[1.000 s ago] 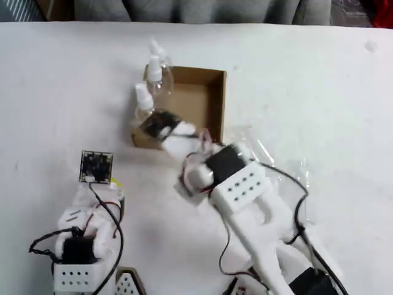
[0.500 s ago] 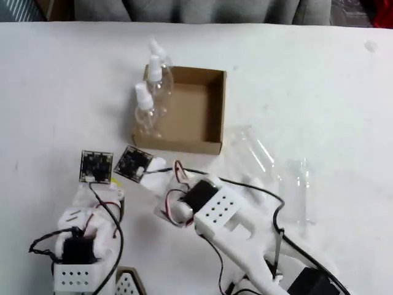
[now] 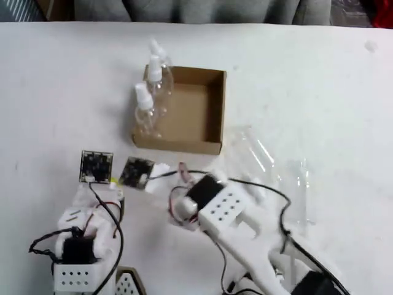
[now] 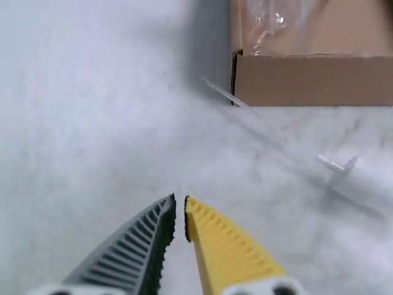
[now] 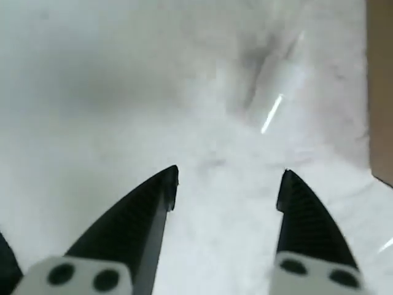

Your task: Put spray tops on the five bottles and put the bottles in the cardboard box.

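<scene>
The cardboard box (image 3: pixel 196 114) sits open at the table's middle. Three clear bottles with white spray tops (image 3: pixel 145 109) stand along its left wall. Two clear bottles without tops (image 3: pixel 270 163) lie flat to the right of the box. My left gripper (image 4: pixel 180 212) is low at the front left, its grey and yellow fingers shut on nothing. A loose white spray top (image 4: pixel 351 167) lies on the table before the box (image 4: pixel 313 80). My right gripper (image 5: pixel 227 178) hovers open in front of the box's left corner, with a thin bright tube (image 5: pixel 272 114) beyond its tips.
The white table (image 3: pixel 319 80) stretches wide around the box. My right arm (image 3: pixel 227 209) runs from the front edge toward the middle, beside the lying bottles. My left arm (image 3: pixel 80 246) sits at the front left corner.
My right arm has pulled back from over the box's front left corner to the table in front of it. The left arm has stayed still.
</scene>
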Controlling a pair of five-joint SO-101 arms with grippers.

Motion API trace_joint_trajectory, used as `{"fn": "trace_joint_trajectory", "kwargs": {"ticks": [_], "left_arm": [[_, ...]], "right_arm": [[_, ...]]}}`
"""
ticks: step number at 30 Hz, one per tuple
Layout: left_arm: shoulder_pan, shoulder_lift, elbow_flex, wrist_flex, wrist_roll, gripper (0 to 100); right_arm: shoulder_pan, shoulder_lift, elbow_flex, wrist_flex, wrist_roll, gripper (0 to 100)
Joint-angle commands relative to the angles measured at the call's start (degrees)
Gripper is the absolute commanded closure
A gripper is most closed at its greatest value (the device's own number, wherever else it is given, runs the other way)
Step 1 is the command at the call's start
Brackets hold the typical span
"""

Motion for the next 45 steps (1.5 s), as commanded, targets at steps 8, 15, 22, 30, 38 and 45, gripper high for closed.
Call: {"fn": "trace_joint_trajectory", "kwargs": {"ticks": [8, 15, 22, 30, 38, 45], "left_arm": [[-0.1, -1.1, -0.2, -0.9, -0.6, 97], [-0.1, -1.1, -0.2, -0.9, -0.6, 97], [-0.1, -1.1, -0.2, -0.9, -0.6, 97], [-0.1, -1.3, -0.2, -1.2, -0.7, 97], [-0.6, -1.3, -0.2, -4.6, -13.7, 97], [0.0, -1.2, -0.6, 0.7, -31.8, 97]], "right_arm": [[29.6, -19.2, -2.5, 13.1, 1.8, 98.3], [53.1, -27.6, 5.8, 13.1, 2.1, 96.1], [76.8, -31.4, 13.6, 5.2, 1.7, 96.1], [86.7, -31.9, 30.7, -10.7, 1.7, 96.1], [85.8, -31.4, 34.7, -14.9, 1.7, 96.1], [85.1, -31.4, 37.4, -19.1, 2.1, 96.1]]}}
